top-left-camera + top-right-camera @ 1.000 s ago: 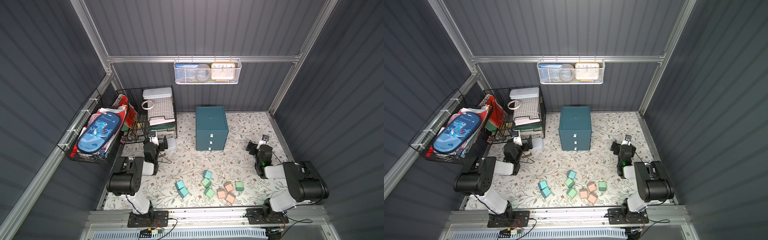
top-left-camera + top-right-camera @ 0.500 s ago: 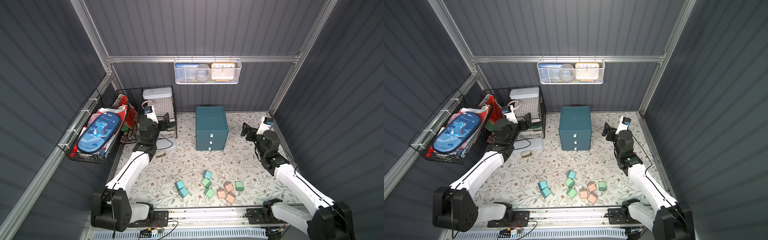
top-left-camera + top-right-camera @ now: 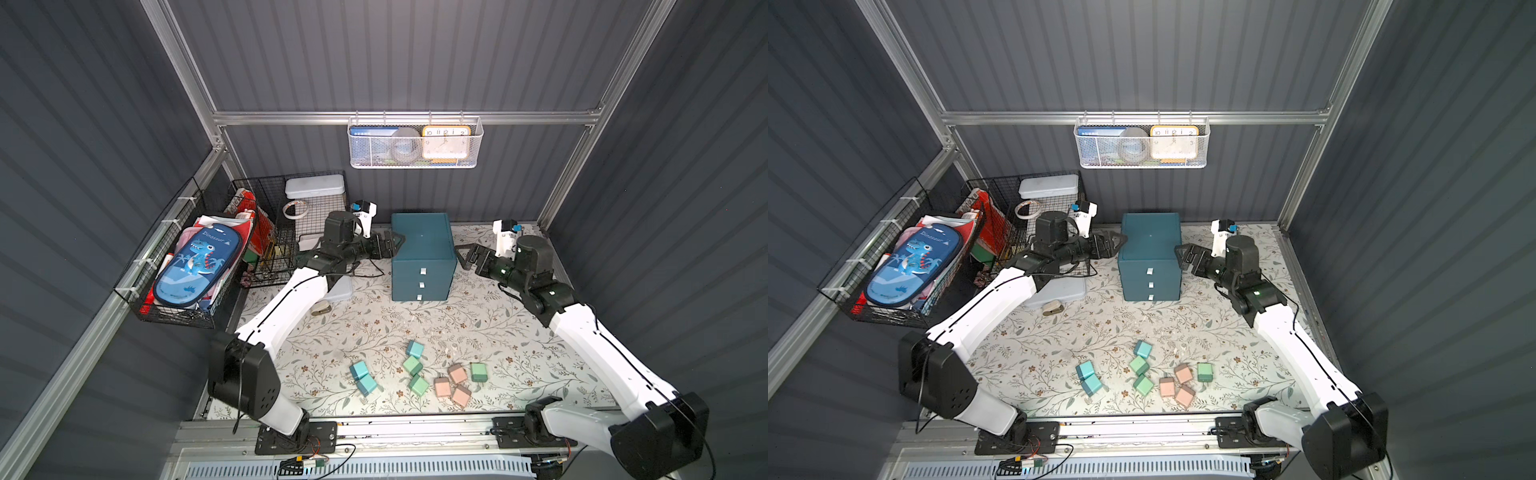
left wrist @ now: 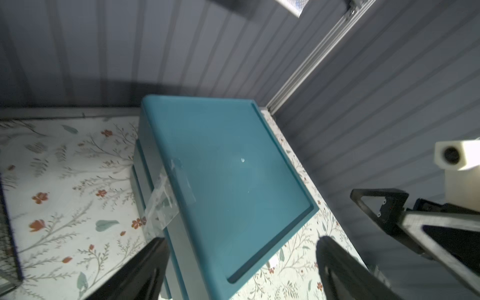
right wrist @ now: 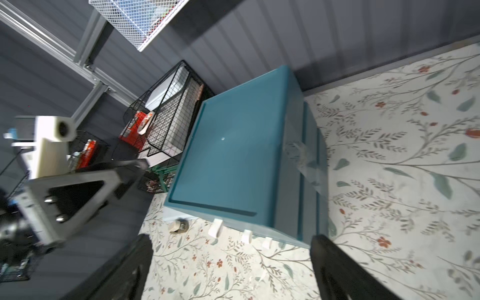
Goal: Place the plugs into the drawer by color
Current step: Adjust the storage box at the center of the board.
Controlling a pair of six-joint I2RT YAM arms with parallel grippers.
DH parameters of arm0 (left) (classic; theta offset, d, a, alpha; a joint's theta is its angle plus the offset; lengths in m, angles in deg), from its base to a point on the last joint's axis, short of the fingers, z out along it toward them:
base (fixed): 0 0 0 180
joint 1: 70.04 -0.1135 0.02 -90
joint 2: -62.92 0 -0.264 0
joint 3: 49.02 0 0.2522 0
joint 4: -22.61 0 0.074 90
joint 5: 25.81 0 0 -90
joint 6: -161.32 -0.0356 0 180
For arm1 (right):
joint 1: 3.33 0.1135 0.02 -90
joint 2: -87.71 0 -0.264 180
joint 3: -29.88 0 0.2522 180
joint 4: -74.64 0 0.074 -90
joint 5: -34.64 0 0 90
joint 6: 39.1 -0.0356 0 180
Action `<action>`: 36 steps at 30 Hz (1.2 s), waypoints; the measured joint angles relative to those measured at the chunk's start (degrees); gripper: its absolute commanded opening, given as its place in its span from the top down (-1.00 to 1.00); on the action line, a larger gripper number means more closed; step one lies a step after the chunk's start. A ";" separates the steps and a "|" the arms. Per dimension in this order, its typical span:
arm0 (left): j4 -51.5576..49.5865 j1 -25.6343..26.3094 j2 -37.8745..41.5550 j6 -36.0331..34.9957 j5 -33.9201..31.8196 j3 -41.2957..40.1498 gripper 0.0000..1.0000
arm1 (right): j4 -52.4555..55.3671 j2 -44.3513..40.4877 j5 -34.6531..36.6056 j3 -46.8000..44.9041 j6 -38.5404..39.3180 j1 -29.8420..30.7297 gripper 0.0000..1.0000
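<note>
The left gripper (image 3: 392, 245) and right gripper (image 3: 465, 257) flank the dark teal plastic three-drawer cabinet (image 3: 419, 249), jaws wide open and empty, likely to brace it for opening. Drawers are shut. Nine pastel cube-shaped plugs (image 3: 412, 365) lie on the floral mat (image 3: 374, 328), close together.

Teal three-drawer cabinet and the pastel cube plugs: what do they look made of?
Teal three-drawer cabinet: likely moulded plastic, with a smooth soft sheen, rounded edges and a small nub on top. Pastel cube plugs: probably matte plastic, with even colour and rounded corners.
</note>
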 measured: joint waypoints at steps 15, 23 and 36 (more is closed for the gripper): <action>-4.72 -0.04 -3.98 -1.33 10.01 4.72 -0.92 | 5.40 12.00 -5.79 10.10 -0.50 -0.04 -0.96; -10.27 -0.04 -4.35 -4.59 2.86 7.58 -0.98 | 8.52 18.47 -4.50 16.52 2.78 -0.07 -0.94; -10.71 -0.15 -9.27 -7.74 2.64 8.76 -0.98 | 10.95 35.21 -5.51 31.39 4.61 -0.72 -0.82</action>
